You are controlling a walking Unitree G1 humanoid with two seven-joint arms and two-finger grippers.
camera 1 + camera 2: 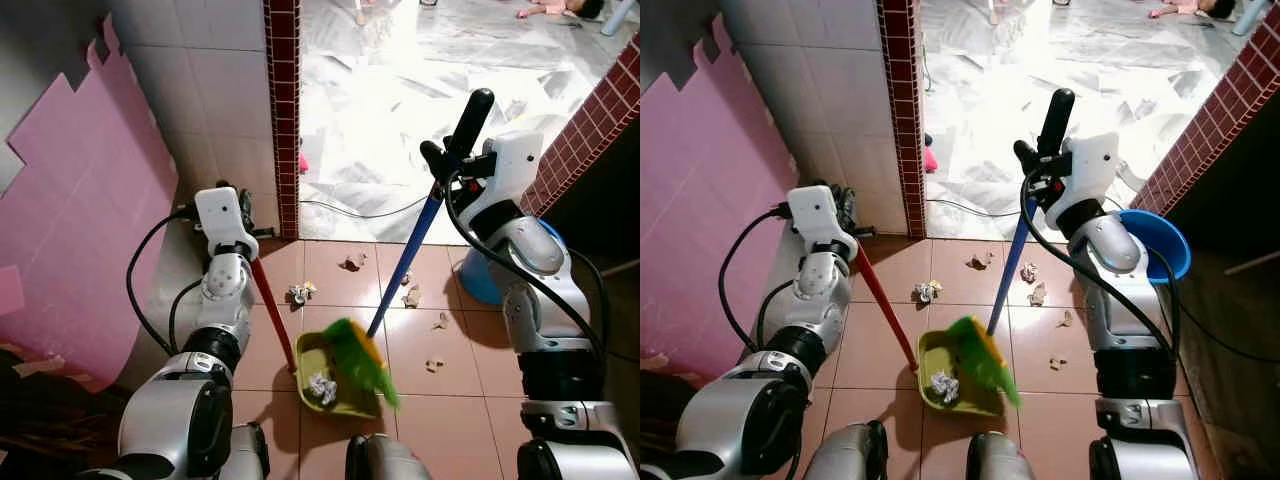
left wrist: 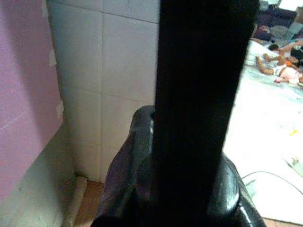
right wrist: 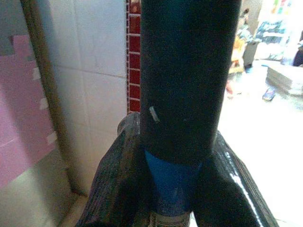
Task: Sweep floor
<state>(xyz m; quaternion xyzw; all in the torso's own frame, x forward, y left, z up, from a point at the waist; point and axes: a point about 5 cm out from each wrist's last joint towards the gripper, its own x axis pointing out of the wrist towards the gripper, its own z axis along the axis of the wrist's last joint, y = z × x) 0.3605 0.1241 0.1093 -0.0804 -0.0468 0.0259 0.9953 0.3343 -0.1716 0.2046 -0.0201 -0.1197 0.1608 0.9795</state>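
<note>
Broom (image 1: 405, 265) looks light but long and tippy, so right hand (image 1: 447, 165) clamps high on its handle while left hand (image 1: 243, 215) grips the dustpan (image 1: 335, 385) stick.

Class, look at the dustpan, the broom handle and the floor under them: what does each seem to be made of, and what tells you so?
Dustpan: probably plastic, uniform yellow-green with a moulded rim. Broom handle: likely painted metal or plastic, a smooth blue pole with a black grip; which one is unclear. Floor: terracotta-coloured ceramic tile, with grout lines and a slight sheen.
</note>
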